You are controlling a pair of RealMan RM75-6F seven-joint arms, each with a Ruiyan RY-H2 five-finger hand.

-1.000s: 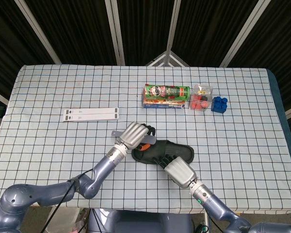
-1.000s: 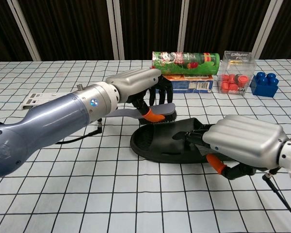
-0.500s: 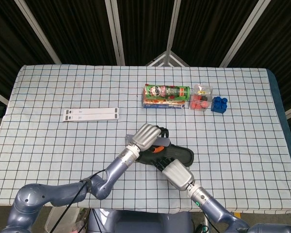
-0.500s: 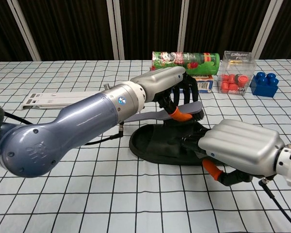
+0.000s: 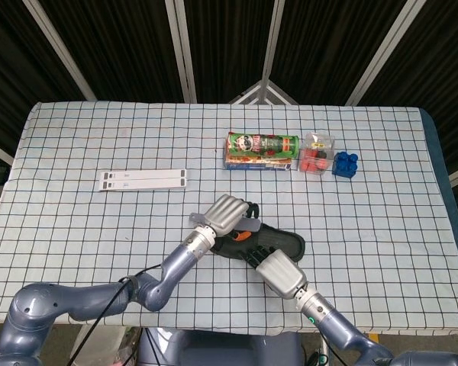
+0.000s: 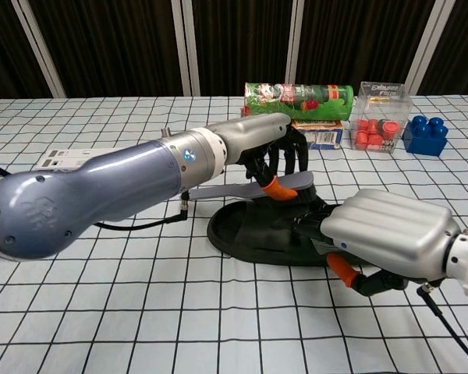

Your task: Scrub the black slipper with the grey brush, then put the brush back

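My table [image 5: 76, 252] has a checked cloth; on it lie the slipper [image 5: 278, 242], a white strip [image 5: 145, 179], a can [image 5: 263, 144], a box [image 5: 317, 153] and a blue brick [image 5: 345, 164].

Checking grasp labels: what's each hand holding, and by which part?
Left hand grips the grey brush around its middle. Right hand holds the black slipper at its strap end.
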